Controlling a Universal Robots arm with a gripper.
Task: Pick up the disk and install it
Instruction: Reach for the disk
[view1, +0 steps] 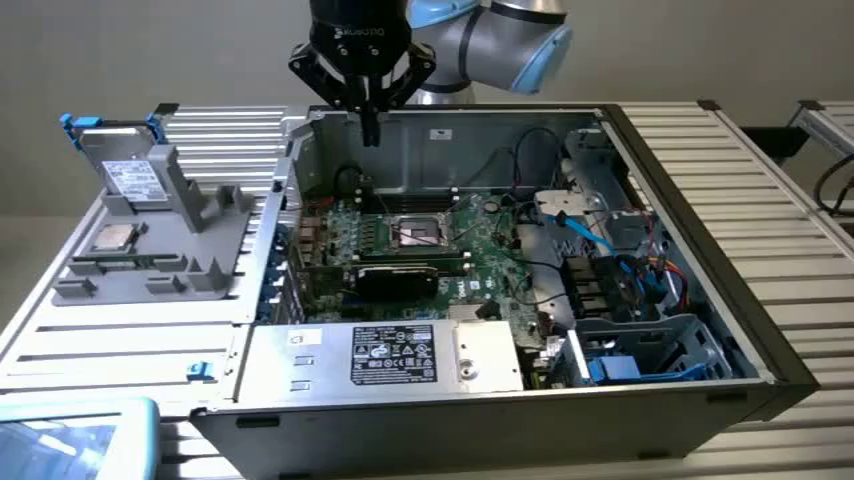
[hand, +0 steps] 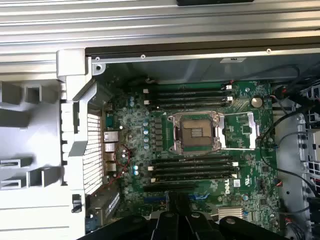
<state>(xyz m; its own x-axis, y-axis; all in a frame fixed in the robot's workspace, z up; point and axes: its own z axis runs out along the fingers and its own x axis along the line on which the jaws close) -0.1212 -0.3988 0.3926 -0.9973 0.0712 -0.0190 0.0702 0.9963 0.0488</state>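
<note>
The disk (view1: 131, 172), a silver-grey drive with a white label in a blue carrier frame, stands upright in a grey holder (view1: 174, 250) on the exterior view's left, outside the computer case. My gripper (view1: 370, 128) hangs above the motherboard in the open case (view1: 667, 240), well to the right of the disk and apart from it. Its black fingers are shut together with nothing between them. In the wrist view the gripper (hand: 179, 202) looks down on the motherboard (hand: 200, 150) and its empty CPU socket (hand: 195, 132).
A small square CPU chip (view1: 114, 237) lies on the grey holder below the disk. Inside the case sit a silver power supply (view1: 400, 355) with a black label, blue cables (view1: 587, 230) and a drive cage (view1: 641, 355) at the front right. A light-blue object (view1: 74, 440) lies at the front left.
</note>
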